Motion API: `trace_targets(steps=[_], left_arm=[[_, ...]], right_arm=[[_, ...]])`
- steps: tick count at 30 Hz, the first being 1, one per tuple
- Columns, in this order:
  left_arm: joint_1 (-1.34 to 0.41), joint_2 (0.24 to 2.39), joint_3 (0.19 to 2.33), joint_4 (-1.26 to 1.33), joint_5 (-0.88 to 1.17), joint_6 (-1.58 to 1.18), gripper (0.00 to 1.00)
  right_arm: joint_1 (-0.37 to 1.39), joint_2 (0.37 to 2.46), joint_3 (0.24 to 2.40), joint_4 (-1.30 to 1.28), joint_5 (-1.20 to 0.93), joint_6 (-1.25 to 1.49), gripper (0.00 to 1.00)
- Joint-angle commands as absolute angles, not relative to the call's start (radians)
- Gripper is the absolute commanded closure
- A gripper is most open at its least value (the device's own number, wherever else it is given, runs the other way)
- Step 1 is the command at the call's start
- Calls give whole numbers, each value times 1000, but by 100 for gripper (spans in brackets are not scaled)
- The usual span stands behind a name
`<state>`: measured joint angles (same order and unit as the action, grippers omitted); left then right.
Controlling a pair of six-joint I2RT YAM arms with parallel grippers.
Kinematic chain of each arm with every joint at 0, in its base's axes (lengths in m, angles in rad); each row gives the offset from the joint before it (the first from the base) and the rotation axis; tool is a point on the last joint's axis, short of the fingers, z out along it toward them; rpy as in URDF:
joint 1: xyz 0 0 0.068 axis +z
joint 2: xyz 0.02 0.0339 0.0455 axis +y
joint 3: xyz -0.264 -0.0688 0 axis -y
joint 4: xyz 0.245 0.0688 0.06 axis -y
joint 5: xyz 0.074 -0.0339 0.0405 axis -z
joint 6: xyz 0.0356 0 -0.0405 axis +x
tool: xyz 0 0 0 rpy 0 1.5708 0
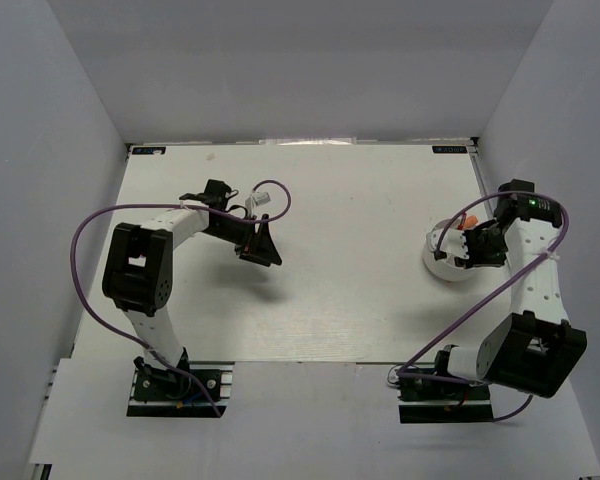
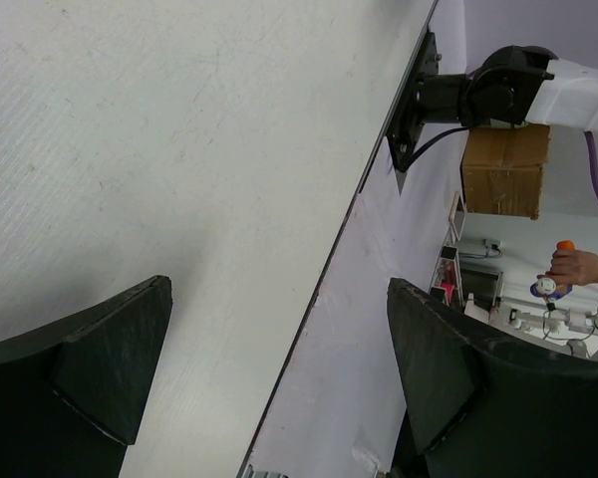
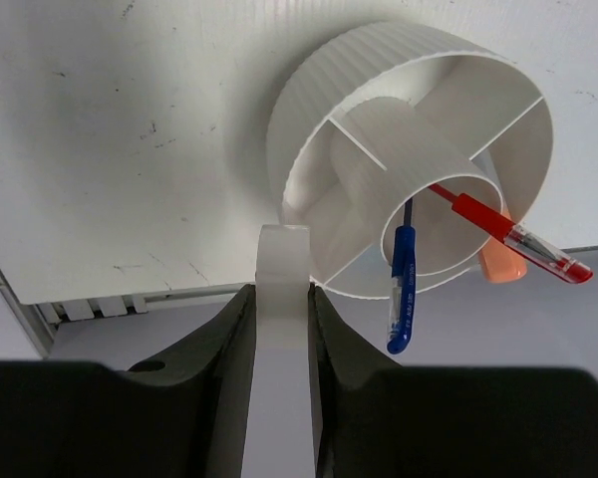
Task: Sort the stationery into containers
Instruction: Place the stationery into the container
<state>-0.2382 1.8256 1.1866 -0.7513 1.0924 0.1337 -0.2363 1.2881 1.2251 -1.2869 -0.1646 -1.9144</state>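
Observation:
My right gripper (image 3: 281, 294) is shut on the white tape ring (image 3: 282, 339), which stands on edge between the jaws, just short of the container's rim. The container is a round white ribbed bowl (image 3: 309, 90) with dividers and an inner ring. A slim blue pen (image 3: 403, 289) and a slim red pen (image 3: 508, 231) lean out of the inner ring, and an orange marker cap (image 3: 500, 264) shows behind them. From above, the right gripper (image 1: 475, 250) hangs over the bowl (image 1: 438, 265). My left gripper (image 1: 260, 245) is open and holds nothing. In its own view, the left gripper (image 2: 279, 349) has only bare table (image 2: 130, 149) beneath it.
The table's edge (image 2: 359, 199) runs diagonally through the left wrist view, with a black arm mount (image 2: 429, 100) and a cardboard box (image 2: 503, 169) beyond it. White walls enclose the table on three sides. Purple cables (image 1: 90, 230) loop beside both arms.

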Motion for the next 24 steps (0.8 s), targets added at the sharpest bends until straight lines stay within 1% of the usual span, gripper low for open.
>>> trace_targets(steps=[1,10,12,15,21,24], left_arm=[[-235,1821,1192,-741,1132,153,2],[-235,1839,1195,-742,1134,158,2],[-235,1839,1195,-744,1135,158,2],[-235,1841,1197,-744,1135,155,2],[-235,1836,1193,-745,1134,158,2],[-235,1829,1189,-746,1129,156,2]], right_arm=[[-258,1304,1267,-1299,-190,-1996,100],[-255,1327,1267,-1266,-222,-1993,98],[-253,1344,1276,-1275,-224,-1982,95],[-255,1347,1269,-1270,-216,-1982,89],[-253,1371,1259,-1227,-218,-1965,88],[-253,1384,1269,-1226,-216,-1951,85]])
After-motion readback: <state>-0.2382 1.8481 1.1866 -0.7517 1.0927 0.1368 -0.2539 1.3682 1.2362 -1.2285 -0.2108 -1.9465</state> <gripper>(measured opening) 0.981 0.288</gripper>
